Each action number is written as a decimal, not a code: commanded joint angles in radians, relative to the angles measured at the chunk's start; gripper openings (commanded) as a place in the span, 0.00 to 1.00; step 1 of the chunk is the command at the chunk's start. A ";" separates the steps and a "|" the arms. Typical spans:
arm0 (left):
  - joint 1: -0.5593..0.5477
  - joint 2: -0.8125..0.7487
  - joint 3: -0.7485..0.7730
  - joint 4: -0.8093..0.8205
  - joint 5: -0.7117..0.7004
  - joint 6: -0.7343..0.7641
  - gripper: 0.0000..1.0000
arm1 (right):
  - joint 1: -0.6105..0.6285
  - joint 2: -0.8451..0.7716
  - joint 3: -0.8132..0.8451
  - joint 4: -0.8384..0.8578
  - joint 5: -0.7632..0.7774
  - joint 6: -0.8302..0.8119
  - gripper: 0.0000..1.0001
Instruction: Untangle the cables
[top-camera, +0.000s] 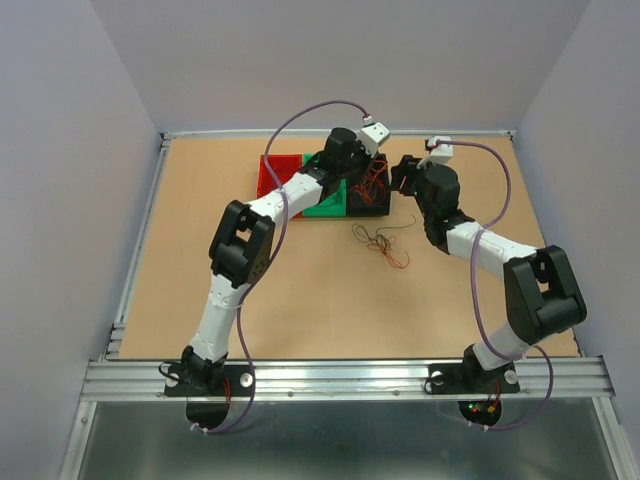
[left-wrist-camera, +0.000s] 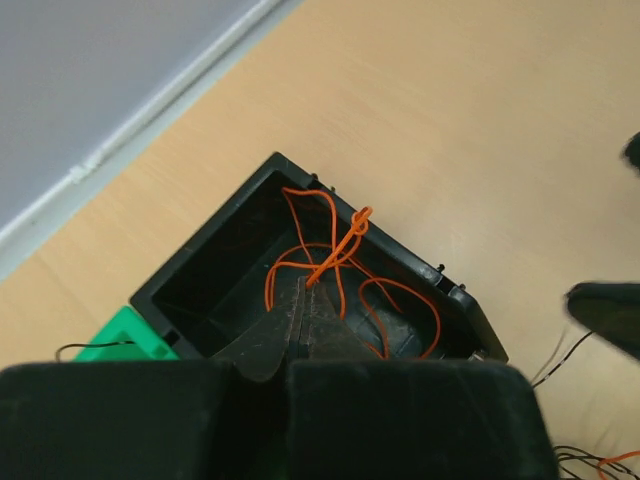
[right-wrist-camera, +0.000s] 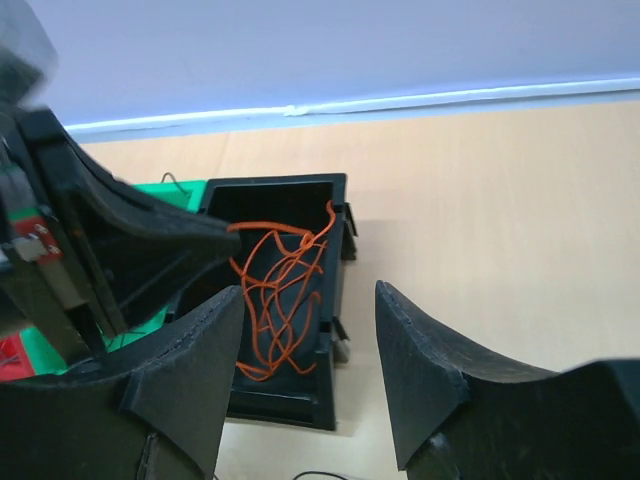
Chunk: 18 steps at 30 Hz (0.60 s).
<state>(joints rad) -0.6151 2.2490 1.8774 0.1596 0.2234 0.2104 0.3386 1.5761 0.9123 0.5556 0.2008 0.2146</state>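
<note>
My left gripper (left-wrist-camera: 305, 285) is shut on an orange-red cable (left-wrist-camera: 335, 250) and holds it over the black bin (left-wrist-camera: 215, 250), where the cable's loops hang and lie. In the top view the left gripper (top-camera: 366, 178) is above that black bin (top-camera: 372, 205). A small clump of thin dark and orange cables (top-camera: 382, 241) lies on the table in front of the bins; its edge shows in the left wrist view (left-wrist-camera: 588, 460). My right gripper (right-wrist-camera: 308, 310) is open and empty, just right of the black bin (right-wrist-camera: 335, 300), which holds the orange cable (right-wrist-camera: 280, 290). In the top view the right gripper (top-camera: 405, 176) is beside the bin.
A green bin (top-camera: 325, 203) and a red bin (top-camera: 276, 176) stand left of the black one, at the back of the wooden table. The green bin also shows in the left wrist view (left-wrist-camera: 120, 342). The back wall is close behind the bins.
</note>
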 joint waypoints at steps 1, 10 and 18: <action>0.000 0.029 0.080 -0.110 -0.065 -0.072 0.00 | -0.035 -0.057 -0.036 0.066 0.031 0.028 0.60; -0.006 0.129 0.261 -0.333 -0.214 -0.106 0.16 | -0.072 -0.079 -0.058 0.046 -0.021 0.051 0.60; -0.014 -0.081 0.172 -0.295 -0.236 -0.037 0.68 | -0.076 -0.155 -0.023 -0.225 -0.162 0.040 0.64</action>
<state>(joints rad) -0.6224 2.3558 2.0552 -0.1406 -0.0044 0.1379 0.2676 1.4925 0.8738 0.4484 0.1326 0.2554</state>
